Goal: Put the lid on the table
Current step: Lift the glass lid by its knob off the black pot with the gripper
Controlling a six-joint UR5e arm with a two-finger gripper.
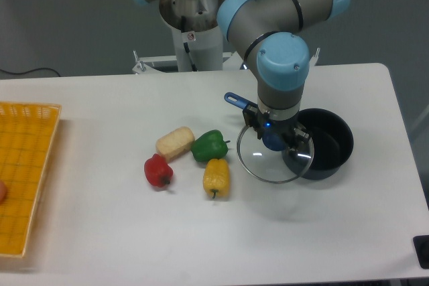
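Observation:
The lid (261, 163) is a round clear glass disc with a thin metal rim and a dark blue centre knob (273, 140). My gripper (274, 136) is shut on the knob and holds the lid tilted, high above the white table (100, 232). The lid hangs just left of the black pot (327, 144) and overlaps the pot's left rim in this view. The pot's blue handle (236, 100) sticks out behind my wrist.
A green pepper (210, 145), a yellow pepper (216, 177), a red pepper (158, 171) and a pale bread roll (175, 143) lie left of the lid. A yellow mesh tray (23, 172) sits at the left edge. The robot base stands at the back.

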